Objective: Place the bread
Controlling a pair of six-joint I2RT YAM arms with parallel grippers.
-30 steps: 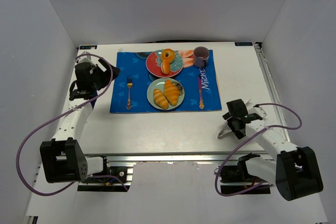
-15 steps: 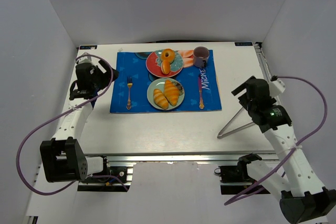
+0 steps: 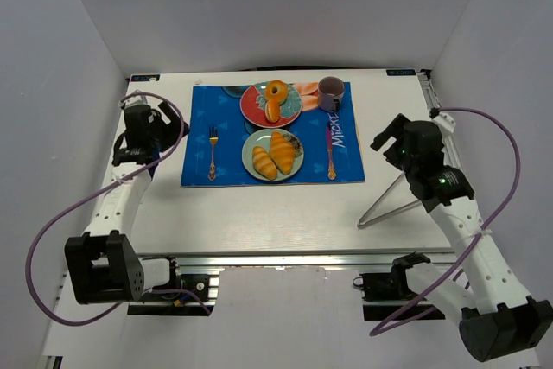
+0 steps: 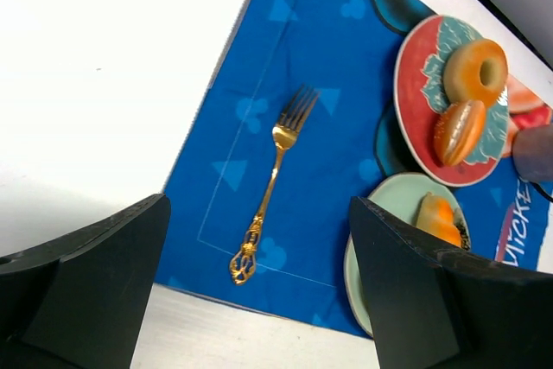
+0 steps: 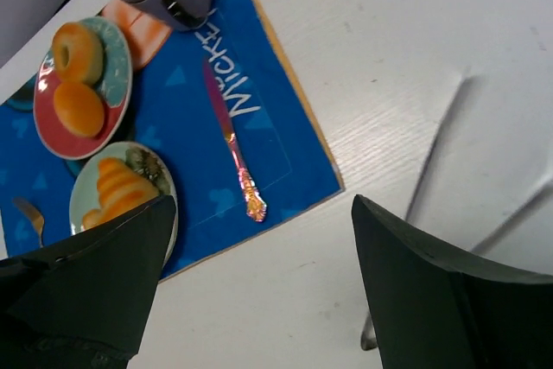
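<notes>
Top external: 2 bread rolls lie side by side on green plate, mid blue mat, red plate just behind. L gripper at mat's left edge, R gripper right of mat. Both claws spread wide, nothing btwn them. Tongs on table near R gripper.

Bright, even light fr above; soft shadows; sharp.
</notes>
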